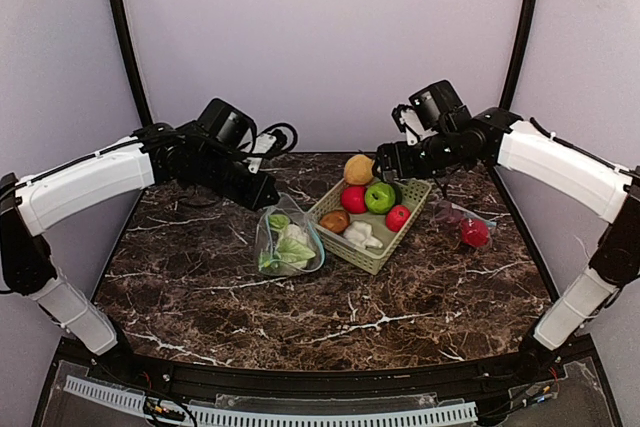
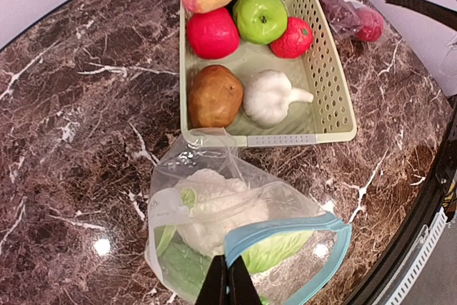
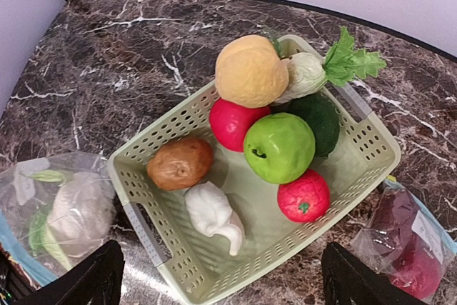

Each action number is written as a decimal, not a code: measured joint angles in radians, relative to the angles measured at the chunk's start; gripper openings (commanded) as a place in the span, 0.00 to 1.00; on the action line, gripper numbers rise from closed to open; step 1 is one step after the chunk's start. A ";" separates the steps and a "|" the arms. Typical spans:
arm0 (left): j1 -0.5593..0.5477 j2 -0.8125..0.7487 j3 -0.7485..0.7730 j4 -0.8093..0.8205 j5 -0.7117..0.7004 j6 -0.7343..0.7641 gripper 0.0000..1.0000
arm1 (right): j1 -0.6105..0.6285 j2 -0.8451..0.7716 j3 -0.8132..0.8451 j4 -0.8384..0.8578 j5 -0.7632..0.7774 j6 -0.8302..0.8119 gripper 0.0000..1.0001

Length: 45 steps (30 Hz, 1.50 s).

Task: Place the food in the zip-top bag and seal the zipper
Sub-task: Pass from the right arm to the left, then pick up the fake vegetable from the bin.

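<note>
Cauliflower [image 2: 214, 208] in bag [image 2: 303, 251], left claw [image 2: 228, 285] pinching rim

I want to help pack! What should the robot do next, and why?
Probably lower the open right gripper onto the green apple in the basket: it sits on top, and the left gripper pinches the bag by its rim, cauliflower inside.

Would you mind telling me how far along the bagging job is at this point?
Done: white cauliflower with green leaves sits in the clear blue-zippered bag, mouth open. In hand: left gripper pinches its rim; right gripper hangs open over the pale green lattice basket. Left: the basket's fruits and vegetables, then sealing.
</note>
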 measured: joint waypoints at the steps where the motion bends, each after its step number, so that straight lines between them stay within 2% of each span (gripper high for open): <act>1: 0.011 -0.016 -0.006 0.002 0.003 0.006 0.01 | -0.007 0.014 0.012 -0.002 0.015 -0.008 0.96; 7: 0.075 -0.113 -0.116 0.051 0.036 0.021 0.01 | -0.040 0.148 0.089 0.018 0.041 -0.054 0.99; 12: 0.111 -0.132 -0.207 0.095 0.061 0.026 0.01 | -0.062 0.286 0.188 0.041 0.029 -0.080 0.99; 21: 0.116 -0.132 -0.237 0.127 0.100 0.035 0.01 | -0.096 0.499 0.374 0.068 0.006 -0.106 0.97; 26: 0.116 -0.132 -0.237 0.129 0.113 0.035 0.01 | -0.112 0.563 0.421 0.066 0.006 -0.119 0.93; 35: 0.117 -0.118 -0.237 0.135 0.131 0.035 0.01 | -0.120 0.649 0.528 0.056 -0.013 -0.146 0.93; 38: 0.117 -0.118 -0.237 0.135 0.131 0.035 0.01 | -0.121 0.666 0.549 0.048 -0.024 -0.156 0.81; 45: 0.117 -0.118 -0.237 0.135 0.131 0.035 0.01 | -0.124 0.700 0.596 0.029 -0.046 -0.165 0.82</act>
